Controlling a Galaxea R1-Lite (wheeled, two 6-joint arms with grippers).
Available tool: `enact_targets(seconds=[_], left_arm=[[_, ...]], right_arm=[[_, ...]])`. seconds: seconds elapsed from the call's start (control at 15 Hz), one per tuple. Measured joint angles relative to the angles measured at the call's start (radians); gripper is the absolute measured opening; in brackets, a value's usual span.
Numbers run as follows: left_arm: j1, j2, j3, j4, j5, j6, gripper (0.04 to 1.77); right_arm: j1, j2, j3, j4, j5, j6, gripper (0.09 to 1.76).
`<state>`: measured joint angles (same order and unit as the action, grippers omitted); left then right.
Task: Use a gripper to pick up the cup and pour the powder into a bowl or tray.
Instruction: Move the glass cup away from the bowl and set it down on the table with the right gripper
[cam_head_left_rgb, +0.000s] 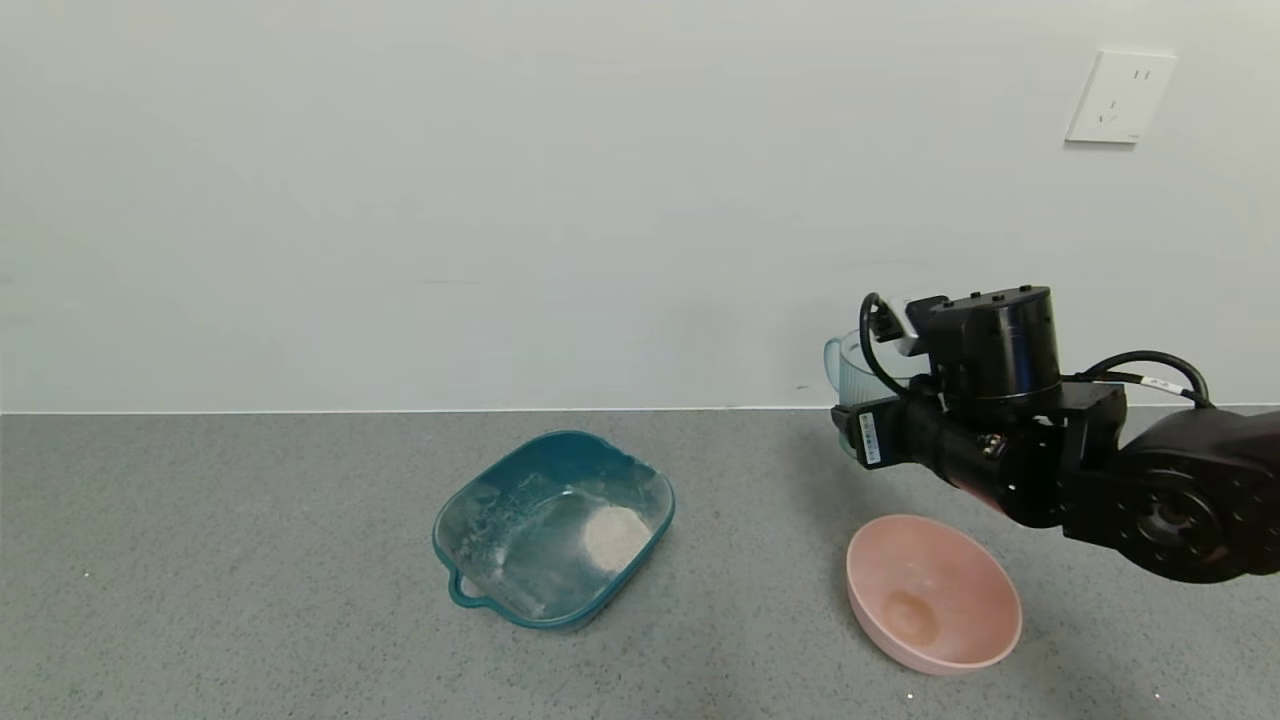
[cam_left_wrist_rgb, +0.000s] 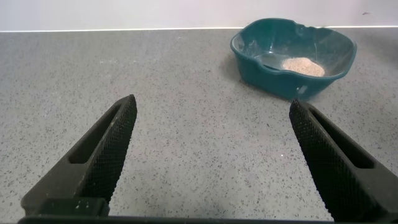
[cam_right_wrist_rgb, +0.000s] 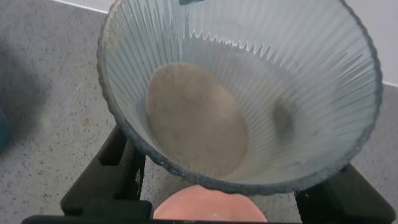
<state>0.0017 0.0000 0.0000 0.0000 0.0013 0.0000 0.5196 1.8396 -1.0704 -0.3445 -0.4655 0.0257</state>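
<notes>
My right gripper (cam_head_left_rgb: 870, 420) is shut on the ribbed clear cup (cam_head_left_rgb: 848, 372) and holds it in the air at the right, above and just behind the pink bowl. In the right wrist view the cup (cam_right_wrist_rgb: 292, 93) fills the picture between the fingers (cam_right_wrist_rgb: 106, 180), with a beige patch (cam_right_wrist_rgb: 196, 118) at its bottom. The teal tray (cam_head_left_rgb: 540, 440) sits at the table's middle with a mound of off-white powder (cam_head_left_rgb: 615, 533) and white smears inside. The left wrist view shows my left gripper (cam_left_wrist_rgb: 212, 106) open and empty well above the table, with the tray (cam_left_wrist_rgb: 249, 53) and powder (cam_left_wrist_rgb: 303, 65) beyond it.
A round pink bowl (cam_head_left_rgb: 935, 592) stands at the front right, below the held cup; it also shows under the cup in the right wrist view (cam_right_wrist_rgb: 211, 210). The wall rises behind the grey speckled table (cam_head_left_rgb: 250, 560).
</notes>
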Motion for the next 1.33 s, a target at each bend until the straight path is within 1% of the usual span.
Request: enact_targets(seconds=[0.13, 0.27, 0.33, 0.47, 0.6, 0.73, 1.0, 1.33], left_arm=[[0.0, 0.0, 0.0, 0.0, 0.0, 0.0, 1.76], [-0.001, 0.0, 0.0, 0.0, 0.0, 0.0, 1.76], [-0.001, 0.0, 0.0, 0.0, 0.0, 0.0, 1.76], [0.0, 0.0, 0.0, 0.0, 0.0, 0.0, 1.76], [0.0, 0.0, 0.0, 0.0, 0.0, 0.0, 1.76], [0.0, 0.0, 0.0, 0.0, 0.0, 0.0, 1.76], [0.0, 0.0, 0.0, 0.0, 0.0, 0.0, 1.76], [-0.001, 0.0, 0.0, 0.0, 0.0, 0.0, 1.76]], right_arm=[[-0.048, -0.021, 0.019, -0.007, 0.031, 0.062, 1.32], [-0.1, -0.041, 0.041, -0.012, 0.075, 0.09, 1.32], [-0.125, -0.047, 0.053, -0.023, 0.096, 0.093, 1.32], [-0.171, -0.045, 0.07, -0.086, 0.126, 0.094, 1.32], [-0.197, -0.028, 0.082, -0.131, 0.13, 0.093, 1.32], [-0.206, -0.001, 0.089, -0.168, 0.13, 0.093, 1.32], [-0.215, 0.089, 0.105, -0.282, 0.132, 0.091, 1.32], [-0.216, 0.226, 0.079, -0.331, 0.155, 0.06, 1.32]])
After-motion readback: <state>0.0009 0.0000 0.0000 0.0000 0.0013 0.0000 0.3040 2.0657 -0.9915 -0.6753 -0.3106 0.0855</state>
